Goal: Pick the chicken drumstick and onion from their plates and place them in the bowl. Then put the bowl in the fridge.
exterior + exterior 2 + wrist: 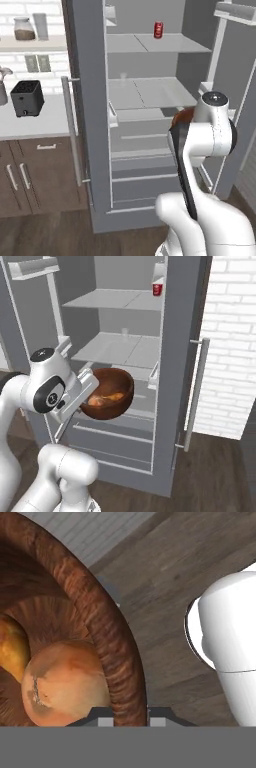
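1. While the tall grey metallic fridge (175, 356) stands with its doors open, the round, deep reddish-brown wooden bowl (112, 393) is held in the air in front of its lower pale shelves.
2. The two-finger gripper (131, 719) is clamped on the bowl's rim, one tip inside the wall and one outside.
3. Contents of bowl: the round tan-orange onion (62, 682), resting against the inner wall, and the golden-brown chicken drumstick (11, 647) beside it.
4. Upper fridge shelf: one small red can (158, 30).

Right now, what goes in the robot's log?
tool: shut on bowl rim | inside: onion, chicken drumstick | fridge: open, bowl in front
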Available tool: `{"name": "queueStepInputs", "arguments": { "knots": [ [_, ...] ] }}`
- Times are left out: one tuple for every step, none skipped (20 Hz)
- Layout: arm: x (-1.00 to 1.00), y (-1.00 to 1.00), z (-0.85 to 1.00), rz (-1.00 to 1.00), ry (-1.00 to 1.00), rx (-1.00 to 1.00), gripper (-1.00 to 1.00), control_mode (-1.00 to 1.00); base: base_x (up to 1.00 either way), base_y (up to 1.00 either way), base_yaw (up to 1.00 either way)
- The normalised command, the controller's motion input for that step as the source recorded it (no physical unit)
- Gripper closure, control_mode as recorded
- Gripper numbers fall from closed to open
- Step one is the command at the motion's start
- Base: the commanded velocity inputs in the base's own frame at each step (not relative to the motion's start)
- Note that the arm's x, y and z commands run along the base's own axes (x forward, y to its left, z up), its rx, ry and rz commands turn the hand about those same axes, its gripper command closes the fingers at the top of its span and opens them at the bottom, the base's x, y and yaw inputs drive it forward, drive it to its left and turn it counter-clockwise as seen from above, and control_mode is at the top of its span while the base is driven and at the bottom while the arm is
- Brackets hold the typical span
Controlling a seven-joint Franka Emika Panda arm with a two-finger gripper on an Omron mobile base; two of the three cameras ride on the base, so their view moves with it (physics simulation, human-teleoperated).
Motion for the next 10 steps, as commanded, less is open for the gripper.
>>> {"name": "queueStepInputs", "arguments": {
  "knots": [
    [0.0,0.0,0.0,0.0,0.0,0.0,1.0,1.0,0.51,0.31,-0.25],
    [0.0,0.0,0.0,0.0,0.0,0.0,1.0,1.0,0.36,0.31,-0.25],
    [0.0,0.0,0.0,0.0,0.0,0.0,1.0,1.0,0.28,0.29,-0.26],
    [0.0,0.0,0.0,0.0,0.0,0.0,1.0,1.0,0.21,0.31,-0.25],
    [0.0,0.0,0.0,0.0,0.0,0.0,1.0,1.0,0.1,0.36,-0.2],
    [0.0,0.0,0.0,0.0,0.0,0.0,1.0,1.0,0.09,0.45,-0.19],
    [0.0,0.0,0.0,0.0,0.0,0.0,1.0,1.0,0.03,0.49,-0.18],
    [0.0,0.0,0.0,0.0,0.0,0.0,1.0,1.0,0.11,0.63,-0.19],
    [0.0,0.0,0.0,0.0,0.0,0.0,1.0,1.0,0.33,0.66,-0.21],
    [0.0,0.0,0.0,0.0,0.0,0.0,1.0,1.0,0.5,0.59,-0.2]
  ]
}}
